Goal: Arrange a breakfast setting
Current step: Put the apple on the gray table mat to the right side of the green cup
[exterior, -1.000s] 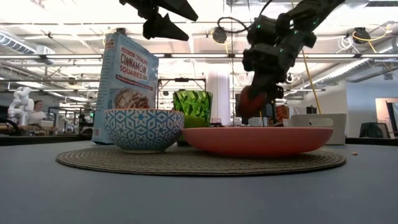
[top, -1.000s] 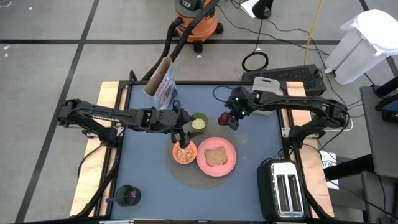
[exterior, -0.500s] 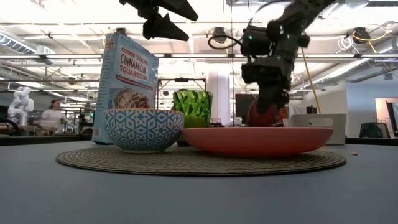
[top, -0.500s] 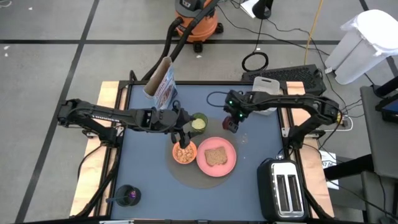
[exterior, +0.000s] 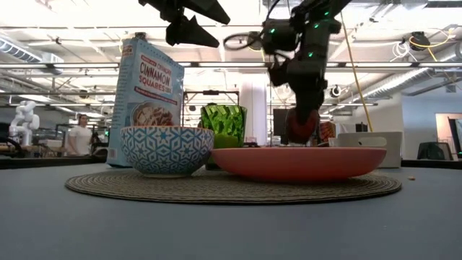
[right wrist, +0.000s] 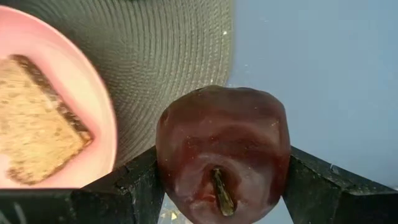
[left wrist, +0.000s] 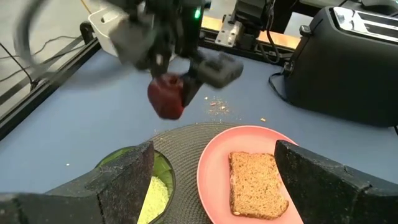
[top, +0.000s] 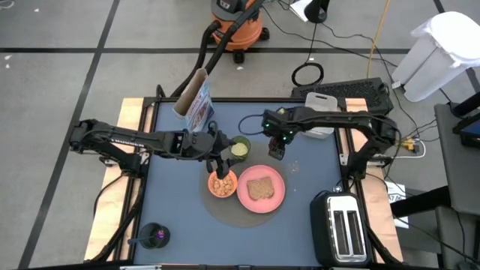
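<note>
apple (right wrist: 222, 152): my right fingers (right wrist: 127, 186) cover both its flanks, and the picture's lower edge cuts off its underside.
right gripper (left wrist: 177, 87): motion-blurred in my left wrist view, so its finger edges smear.
pink plate (right wrist: 74, 168): cropped at the 9 o'clock edge of my right wrist view.
toast (exterior: 317, 144): from table height the plate's rim hides nearly all of it.
green cup (left wrist: 152, 186): my left finger (left wrist: 118, 180) blocks part of it.
spoon (top: 142, 240): too small to make out, at 7 o'clock on the table.
</note>
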Controlling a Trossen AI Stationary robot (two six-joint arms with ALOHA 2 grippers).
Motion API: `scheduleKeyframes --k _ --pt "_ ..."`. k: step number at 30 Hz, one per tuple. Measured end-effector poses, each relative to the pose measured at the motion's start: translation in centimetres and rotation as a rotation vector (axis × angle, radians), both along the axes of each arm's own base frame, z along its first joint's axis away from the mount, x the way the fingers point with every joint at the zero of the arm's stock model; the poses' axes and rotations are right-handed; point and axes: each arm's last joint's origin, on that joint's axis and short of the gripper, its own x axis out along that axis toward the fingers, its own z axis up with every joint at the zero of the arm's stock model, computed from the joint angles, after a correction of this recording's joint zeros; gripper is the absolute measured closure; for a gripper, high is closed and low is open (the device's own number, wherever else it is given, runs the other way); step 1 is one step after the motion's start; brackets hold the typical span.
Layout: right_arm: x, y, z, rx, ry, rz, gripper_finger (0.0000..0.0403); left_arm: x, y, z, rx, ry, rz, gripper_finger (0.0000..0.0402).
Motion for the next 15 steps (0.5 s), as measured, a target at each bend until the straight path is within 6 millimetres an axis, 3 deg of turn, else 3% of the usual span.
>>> scheduleKeyframes --k 6,15 --pt "2.1 0.1 -1.1 0.004 0.034 0.047 0.0149 0.0 0.0 0.0 0.0 0.0 0.0 0.0064" --pt "2.8 -0.2 -2.2 0.007 0.055 0.062 0.0149 0.0 0.0 0.0 0.0 0.0 0.0 0.0064"
